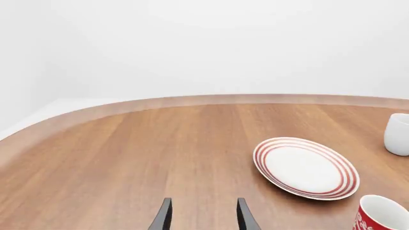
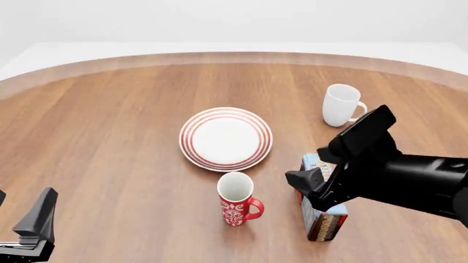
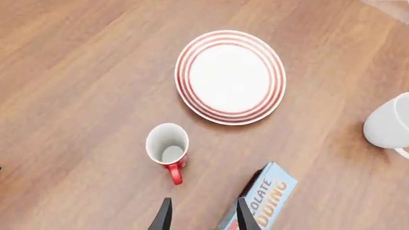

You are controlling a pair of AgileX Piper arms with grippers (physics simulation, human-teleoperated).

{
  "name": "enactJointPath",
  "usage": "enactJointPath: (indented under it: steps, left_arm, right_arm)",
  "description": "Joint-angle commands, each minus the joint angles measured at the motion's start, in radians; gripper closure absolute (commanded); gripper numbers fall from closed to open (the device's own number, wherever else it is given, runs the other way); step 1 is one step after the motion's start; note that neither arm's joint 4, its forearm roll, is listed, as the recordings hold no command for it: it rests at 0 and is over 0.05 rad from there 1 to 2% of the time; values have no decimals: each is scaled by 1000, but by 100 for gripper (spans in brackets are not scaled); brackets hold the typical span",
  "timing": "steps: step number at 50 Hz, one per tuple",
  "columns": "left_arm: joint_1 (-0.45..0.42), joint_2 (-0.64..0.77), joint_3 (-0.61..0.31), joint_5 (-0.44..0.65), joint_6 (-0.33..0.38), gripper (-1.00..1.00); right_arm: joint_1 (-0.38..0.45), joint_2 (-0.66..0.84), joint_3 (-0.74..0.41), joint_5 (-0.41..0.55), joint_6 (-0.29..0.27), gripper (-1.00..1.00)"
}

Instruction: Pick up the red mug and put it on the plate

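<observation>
Red mug [image 1: 382,214] half cut off

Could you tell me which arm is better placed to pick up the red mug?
Right: its open gripper hovers near the red mug, handle toward it; the left gripper sits far off.

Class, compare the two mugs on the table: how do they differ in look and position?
The red mug is red with a white pattern; the white mug is plain. The red mug stands nearer the arms than the plate; the white mug stands farther back, right. Both are upright and handled.
</observation>
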Motion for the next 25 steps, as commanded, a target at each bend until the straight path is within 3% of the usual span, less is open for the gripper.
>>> enactJointPath:
  steps: [1, 25]
  left_arm:
    - [0, 0, 0, 0, 0, -100]
    - [0, 0, 0, 0, 0, -100]
  right_arm:
    - [22, 57, 10, -40, 20, -100]
    - [59, 168, 43, -118, 62, -100]
